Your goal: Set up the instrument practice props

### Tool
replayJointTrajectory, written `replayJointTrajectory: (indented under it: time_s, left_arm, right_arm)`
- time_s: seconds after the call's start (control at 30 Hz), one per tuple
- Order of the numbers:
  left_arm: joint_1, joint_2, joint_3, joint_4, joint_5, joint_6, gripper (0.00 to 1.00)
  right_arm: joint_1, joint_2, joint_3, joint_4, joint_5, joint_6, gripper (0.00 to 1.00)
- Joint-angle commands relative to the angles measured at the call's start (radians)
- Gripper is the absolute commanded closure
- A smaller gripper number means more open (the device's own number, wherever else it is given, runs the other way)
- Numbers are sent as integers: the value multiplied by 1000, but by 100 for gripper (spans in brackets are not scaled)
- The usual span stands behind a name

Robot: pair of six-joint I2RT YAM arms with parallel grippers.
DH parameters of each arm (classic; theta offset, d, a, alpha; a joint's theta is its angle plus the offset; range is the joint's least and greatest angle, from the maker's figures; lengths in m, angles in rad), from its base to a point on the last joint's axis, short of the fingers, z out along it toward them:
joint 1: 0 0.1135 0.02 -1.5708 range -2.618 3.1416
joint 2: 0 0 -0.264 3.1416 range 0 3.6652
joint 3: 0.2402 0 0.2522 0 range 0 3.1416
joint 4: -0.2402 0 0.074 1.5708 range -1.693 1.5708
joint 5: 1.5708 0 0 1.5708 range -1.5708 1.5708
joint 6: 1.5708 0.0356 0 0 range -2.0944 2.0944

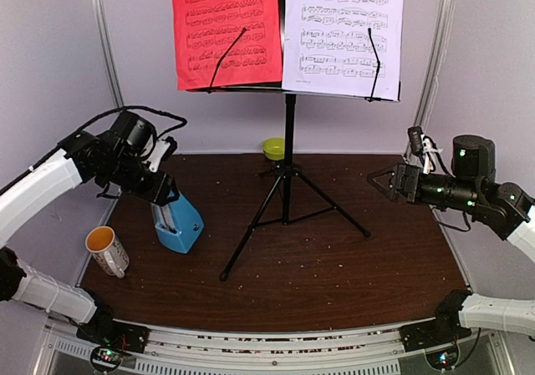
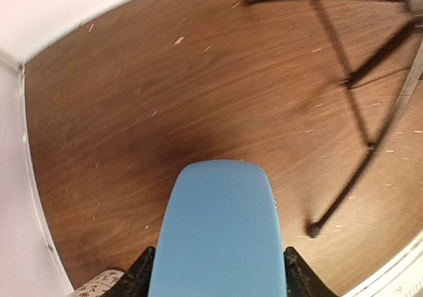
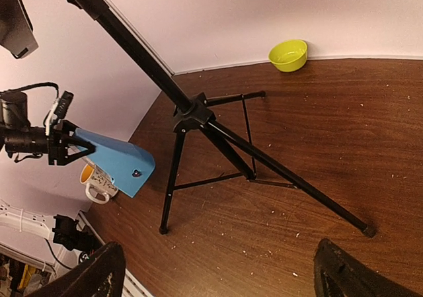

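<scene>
Black metal music stand (image 1: 287,174) carries the red sheet (image 1: 226,28) and white sheet (image 1: 343,32). Left of its legs, the left gripper (image 1: 163,204) is clamped on the blue metronome (image 1: 182,229), which is tilted. Released like that, it could topple onto the mug (image 1: 107,250) just beyond. Right of the stand, the right gripper (image 1: 380,181) hangs with its fingers apart. The mug and the green bowl (image 1: 273,148) behind the stand both look empty.

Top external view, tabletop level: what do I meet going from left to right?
mug → blue metronome → music stand → right gripper. The green bowl is left out because it overlaps the stand.
</scene>
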Motion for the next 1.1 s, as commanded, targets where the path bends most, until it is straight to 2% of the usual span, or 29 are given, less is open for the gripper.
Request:
replayJointTrajectory:
  time_s: [0.0,0.23,0.43,0.77,1.07]
  left_arm:
    - [-128,-68,139,24,68,24,79]
    - [-383,-4,282,93,122,-26,80]
    - [-546,225,430,137,68,-14,81]
    - [-645,569,689,181,49,-12,82]
    - [-660,713,755,179,-7,-45,82]
  right_arm:
    - [-6,-3,6,20,-37,-19,0]
    - [-6,0,-5,31,-52,-12,0]
    - [-8,-1,-9,27,-56,-8,0]
    - [-8,-44,-44,-3,-40,0,0]
    - [-8,-69,-88,-10,-30,31,0]
